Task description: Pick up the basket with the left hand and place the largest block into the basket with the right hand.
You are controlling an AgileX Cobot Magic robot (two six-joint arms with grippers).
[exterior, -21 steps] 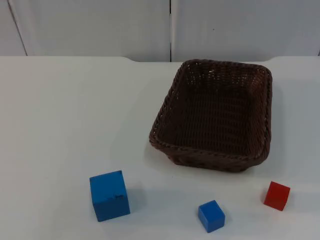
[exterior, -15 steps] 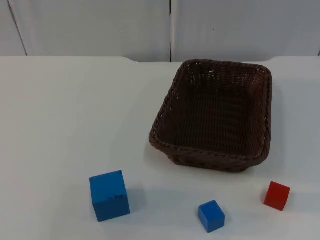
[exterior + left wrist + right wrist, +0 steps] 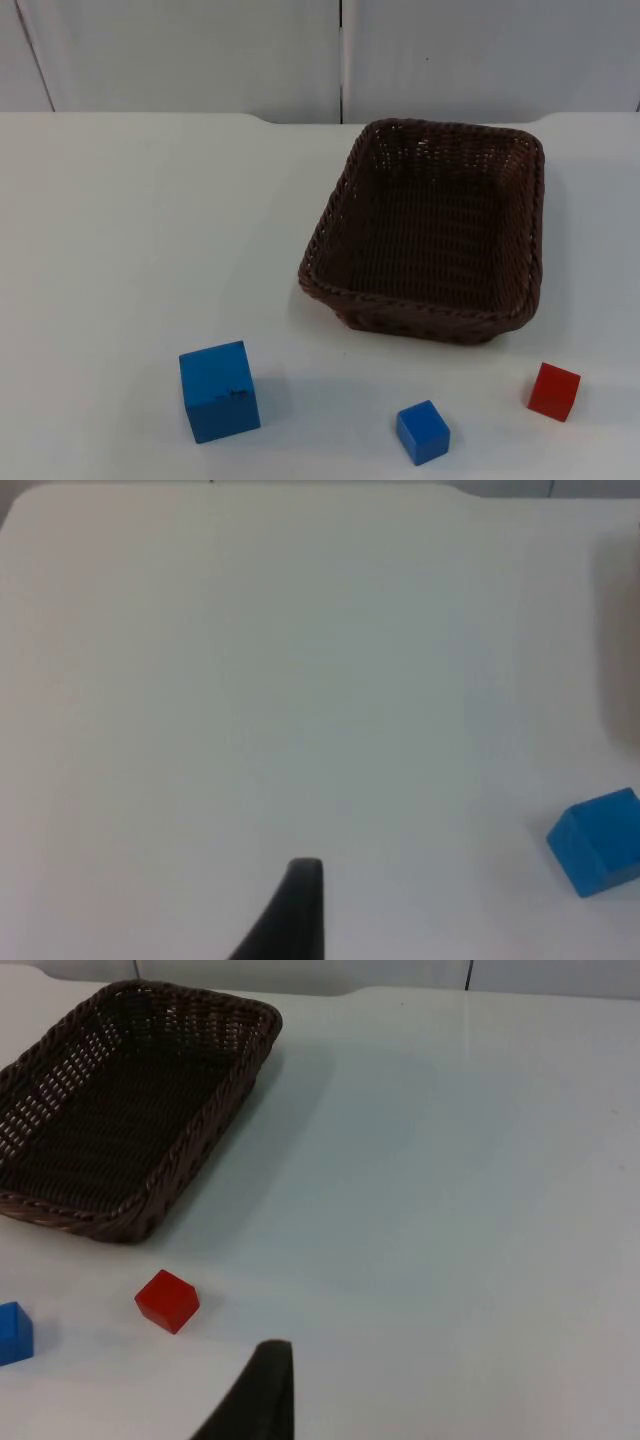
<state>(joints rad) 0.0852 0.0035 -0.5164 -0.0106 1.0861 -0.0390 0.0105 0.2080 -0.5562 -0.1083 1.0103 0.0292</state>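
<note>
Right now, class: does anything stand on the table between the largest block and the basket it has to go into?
Nothing visible does. The large blue block stands apart from the brown basket, with bare white table between them; the small blue block and red block sit off that line.

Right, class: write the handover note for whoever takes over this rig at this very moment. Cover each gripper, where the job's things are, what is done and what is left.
Left gripper: moving above bare table, holding nothing; the large blue block is in its wrist view.
Right gripper: waiting above the table, holding nothing, near the small red block.
Brown wicker basket: on the table, nothing in it.
Large blue block: on the table, front left of the basket, apart from it.
Small blue block and small red block: in front of the basket.
Done: nothing.
Left: the large blue block has to go into the basket.
</note>
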